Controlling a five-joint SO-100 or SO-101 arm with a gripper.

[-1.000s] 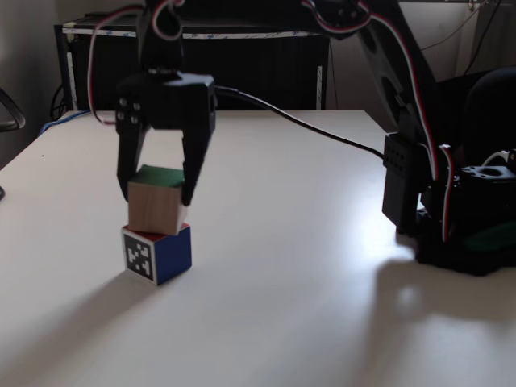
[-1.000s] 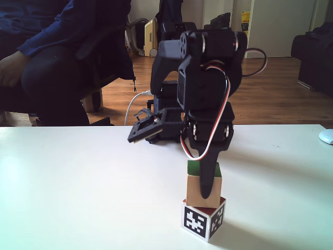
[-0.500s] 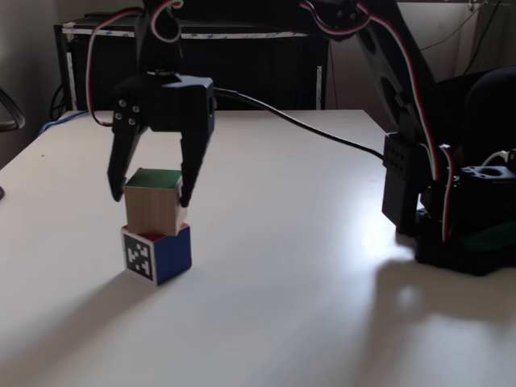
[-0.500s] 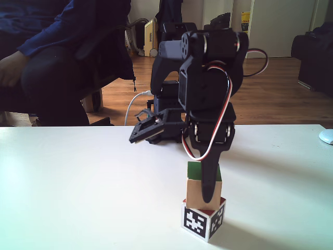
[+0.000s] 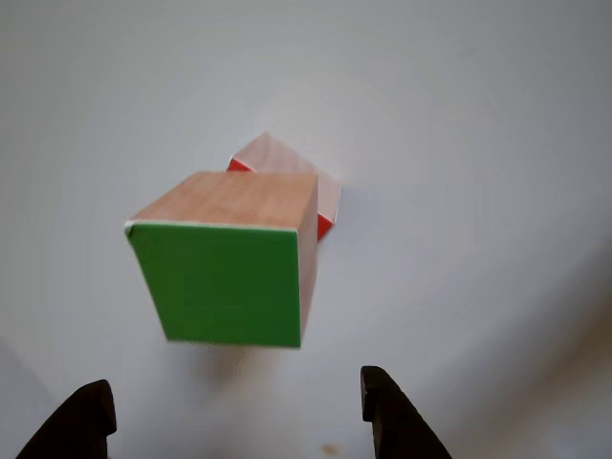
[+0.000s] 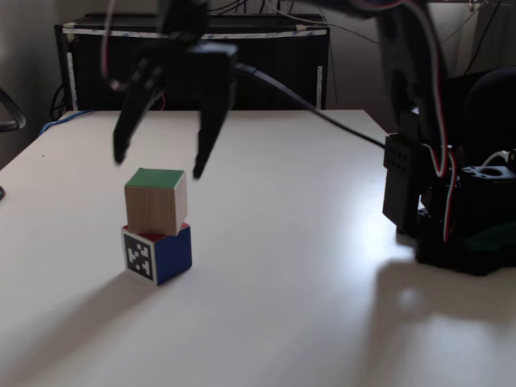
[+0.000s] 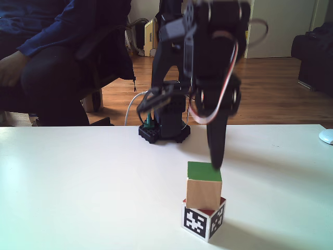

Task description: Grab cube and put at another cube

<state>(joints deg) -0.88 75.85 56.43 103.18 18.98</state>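
The cube (image 6: pixel 156 201), green face up, is seen resting on the other cube (image 6: pixel 157 252), slightly turned against it; the two are in contact, stacked on the white desk (image 6: pixel 282 282). In a fixed view the lower one (image 7: pixel 203 219) shows a black-and-white marker face, a red top edge, and, in the other fixed view, a blue side. In the other view the green face (image 5: pixel 222 282) is seen from above, with the red-edged pale block (image 5: pixel 296 180) peeking out beyond it.

The hand (image 6: pixel 157 163) is held above the stack, its fingers spread wide and empty; nothing is touched. In the other view the two dark fingertips (image 5: pixel 394 416) are seen at the lower edge, apart from the cube.

Beyond the stack, the arm's base (image 7: pixel 164 129) stands on the desk. Farther back, a seated person (image 7: pixel 52 57) in dark clothing is seen at the left of that fixed view.
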